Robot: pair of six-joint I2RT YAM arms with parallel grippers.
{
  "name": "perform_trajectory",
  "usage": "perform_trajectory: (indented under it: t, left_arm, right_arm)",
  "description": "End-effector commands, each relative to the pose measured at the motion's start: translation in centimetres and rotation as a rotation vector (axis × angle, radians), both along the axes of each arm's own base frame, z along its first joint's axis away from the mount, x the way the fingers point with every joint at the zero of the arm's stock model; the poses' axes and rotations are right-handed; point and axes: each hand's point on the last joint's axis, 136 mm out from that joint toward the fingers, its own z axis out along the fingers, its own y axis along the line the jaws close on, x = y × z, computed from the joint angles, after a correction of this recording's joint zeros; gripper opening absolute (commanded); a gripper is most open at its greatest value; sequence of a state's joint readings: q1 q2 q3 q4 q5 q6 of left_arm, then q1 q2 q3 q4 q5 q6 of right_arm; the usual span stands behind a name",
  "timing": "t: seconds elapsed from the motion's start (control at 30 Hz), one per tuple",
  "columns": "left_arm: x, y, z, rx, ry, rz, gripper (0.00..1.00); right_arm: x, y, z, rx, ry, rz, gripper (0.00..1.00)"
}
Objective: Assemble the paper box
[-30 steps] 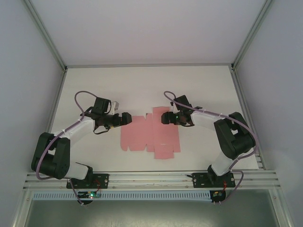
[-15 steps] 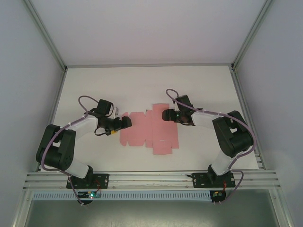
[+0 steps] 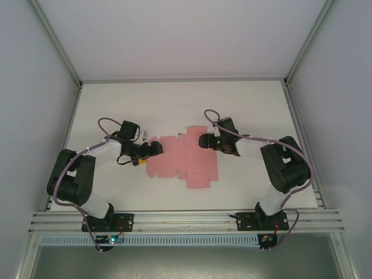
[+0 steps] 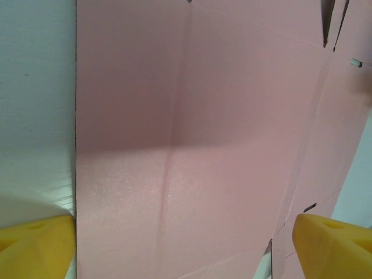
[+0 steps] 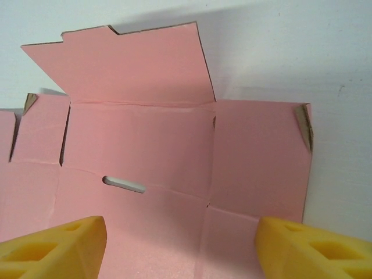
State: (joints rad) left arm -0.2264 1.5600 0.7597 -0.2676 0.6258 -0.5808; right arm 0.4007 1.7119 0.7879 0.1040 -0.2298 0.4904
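The top view is bright and evenly lit from above. The white surface (image 3: 174,104) looks almost washed out, with only faint, soft shadows. Straight lines at the picture's sides lean inward. In the left wrist view a broad soft shadow covers the upper half of the paper box (image 4: 192,87), and the lower half is lighter. The yellow fingertips (image 4: 328,241) of the left claw (image 4: 186,247) are blurred. In the right wrist view the card is sharp, its raised flap (image 5: 128,64) throws a soft shadow behind it, and the right claw (image 5: 180,247) is slightly soft.
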Motion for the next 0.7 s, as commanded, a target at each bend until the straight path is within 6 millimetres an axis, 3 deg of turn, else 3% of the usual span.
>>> perform_trajectory:
  t: [0.0, 0.2, 0.37, 0.5, 0.67]
  left_arm:
    - [-0.3, -5.7, 4.1, -0.32, -0.085, -0.178, 0.95]
    - [-0.1, -5.9, 9.2, -0.372, -0.255, -0.193, 0.93]
    - [-0.4, -5.5, 12.2, -0.385, -0.386, -0.168, 0.93]
    - [-0.5, -5.5, 12.9, -0.382, -0.446, -0.153, 0.91]
    - [-0.2, -5.3, 11.0, -0.252, -0.426, -0.154, 0.81]
  right_arm:
    - [-5.5, -2.1, -5.8, -0.078, 0.25, 0.003, 0.73]
    - [-5.9, -2.4, -5.9, -0.066, 0.25, -0.006, 0.73]
    - [-5.9, -2.5, -5.7, -0.05, 0.233, -0.008, 0.74]
    - [-5.6, -2.3, -5.5, -0.034, 0.22, -0.005, 0.74]
    - [-5.3, -1.7, -5.0, -0.003, 0.195, 0.009, 0.74]
